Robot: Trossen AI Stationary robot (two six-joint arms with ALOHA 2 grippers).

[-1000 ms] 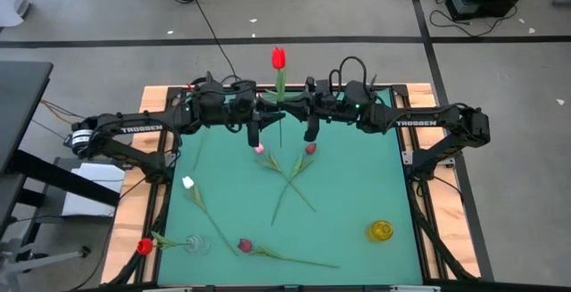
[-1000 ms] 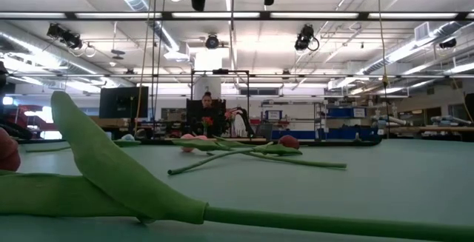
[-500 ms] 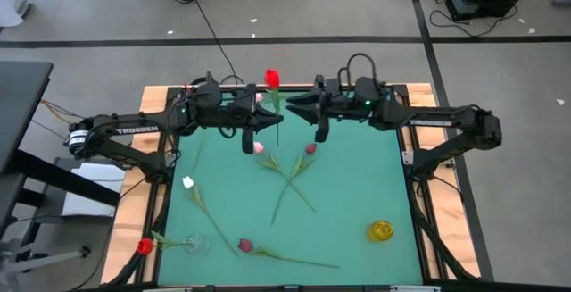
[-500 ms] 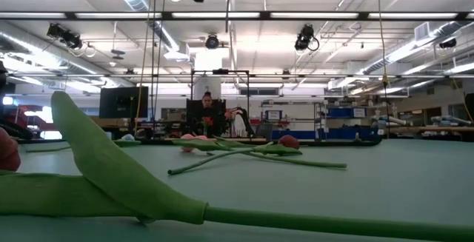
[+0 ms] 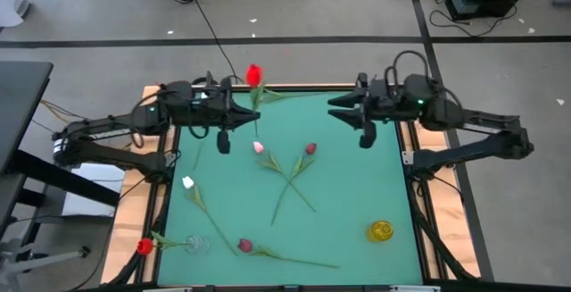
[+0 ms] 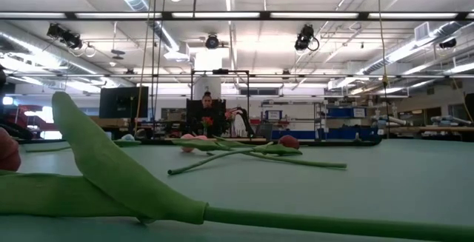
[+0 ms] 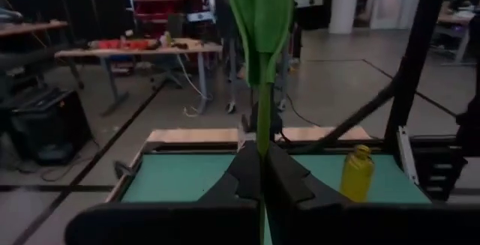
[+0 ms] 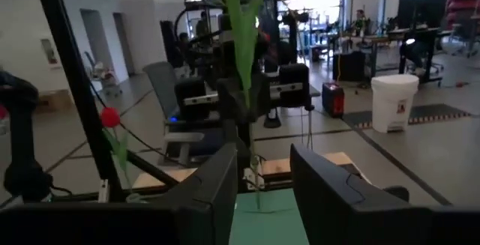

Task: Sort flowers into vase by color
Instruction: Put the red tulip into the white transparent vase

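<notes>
Both arms have drawn apart since a second ago: the red tulip passed between them at the bench's far middle now rides with the left gripper, which has carried it toward the left, while the right gripper has let go and backed off to the right.

Going left to right, the left jaws are clenched on the tulip's green stem, the head standing upright above them at the far edge of the bench. To do this step well, I judge the arm should keep the stem vertical and swing it toward the near left corner, lowering the stem end first into the clear glass vase. That vase already seems to hold one red flower, its head hanging out over the bench's left edge. Loose flowers lie nearby: a white one, a dark maroon one, and a pink and a dark red one crossed at mid-bench. Farther right, the yellow vase near the near right corner looks empty. The right jaws stand released, holding nothing.
</notes>
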